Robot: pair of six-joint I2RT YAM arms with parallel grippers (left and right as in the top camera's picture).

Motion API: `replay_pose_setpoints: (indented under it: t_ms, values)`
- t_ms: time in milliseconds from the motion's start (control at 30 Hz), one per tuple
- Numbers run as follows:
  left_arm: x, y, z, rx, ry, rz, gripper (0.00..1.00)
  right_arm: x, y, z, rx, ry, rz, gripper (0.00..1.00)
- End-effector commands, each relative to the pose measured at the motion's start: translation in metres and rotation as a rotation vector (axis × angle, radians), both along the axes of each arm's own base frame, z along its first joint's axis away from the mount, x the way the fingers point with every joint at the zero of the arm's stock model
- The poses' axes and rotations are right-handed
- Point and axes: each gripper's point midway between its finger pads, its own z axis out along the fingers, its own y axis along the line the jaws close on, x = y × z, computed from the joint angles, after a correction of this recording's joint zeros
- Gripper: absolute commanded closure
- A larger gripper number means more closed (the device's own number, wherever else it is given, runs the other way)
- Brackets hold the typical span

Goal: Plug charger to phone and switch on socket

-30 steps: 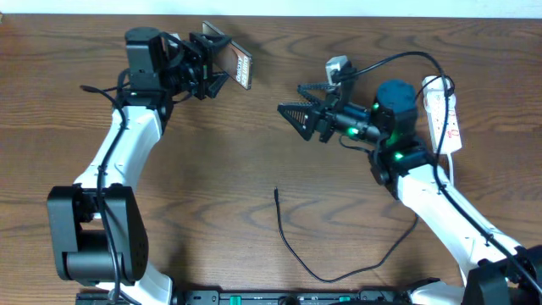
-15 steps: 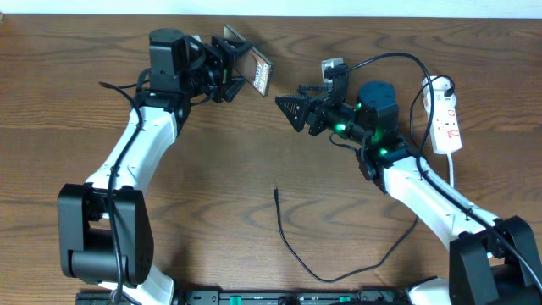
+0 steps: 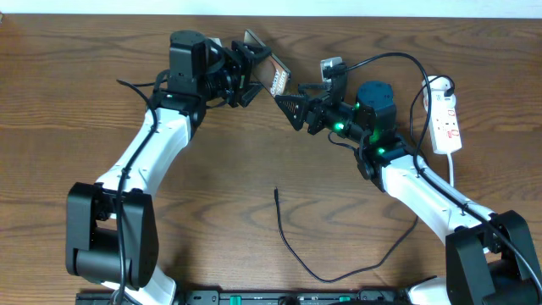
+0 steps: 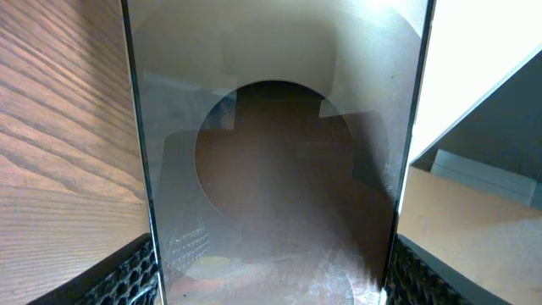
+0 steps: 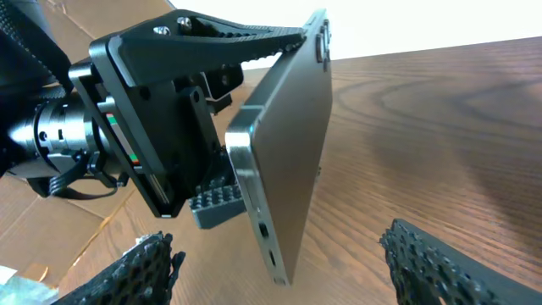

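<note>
Both phone (image 4: 271, 169) ends cropped | left gripper (image 3: 252, 69) clamping | charger (image 3: 279, 212) tip indistinct

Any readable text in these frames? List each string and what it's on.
No text can be quoted; nothing reads clearly.
phone: pale lettering on its screen, too small and blurred to read from overhead. Its screen and its back carry no legible text in the wrist views.
power strip: red marks on the white body, too small to read.
</note>
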Motion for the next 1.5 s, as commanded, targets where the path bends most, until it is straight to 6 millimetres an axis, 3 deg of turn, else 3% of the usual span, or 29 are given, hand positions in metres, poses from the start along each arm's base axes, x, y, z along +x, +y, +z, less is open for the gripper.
replay_pose_setpoints:
  t_ms: [0, 367, 567, 767, 1033, 1200, 1467]
  values:
    - [-0.006, -0.013, 0.029, -0.013, -0.082, -0.049, 0.93, 0.003, 0.004, 0.007, -0.005, -0.034, 0.003, 0.23]
    - [-0.021, -0.036, 0.031, -0.029, -0.079, -0.121, 0.93, 0.006, 0.002, 0.007, -0.045, -0.085, -0.006, 0.26]
    - [-0.024, -0.039, 0.032, -0.040, -0.076, -0.143, 0.93, 0.006, 0.001, 0.007, -0.051, -0.092, -0.009, 0.28]
    - [-0.028, -0.042, 0.034, -0.055, -0.071, -0.167, 0.93, 0.009, -0.001, 0.006, -0.064, -0.104, -0.025, 0.37]
    - [-0.035, -0.051, 0.034, -0.060, -0.069, -0.198, 0.93, 0.010, -0.002, 0.006, -0.066, -0.104, -0.034, 0.39]
    - [-0.041, -0.061, 0.034, -0.061, -0.068, -0.220, 0.93, 0.013, -0.004, 0.006, -0.071, -0.105, -0.054, 0.48]
    - [-0.041, -0.062, 0.034, -0.061, -0.069, -0.222, 0.93, 0.013, -0.004, 0.006, -0.071, -0.104, -0.053, 0.71]
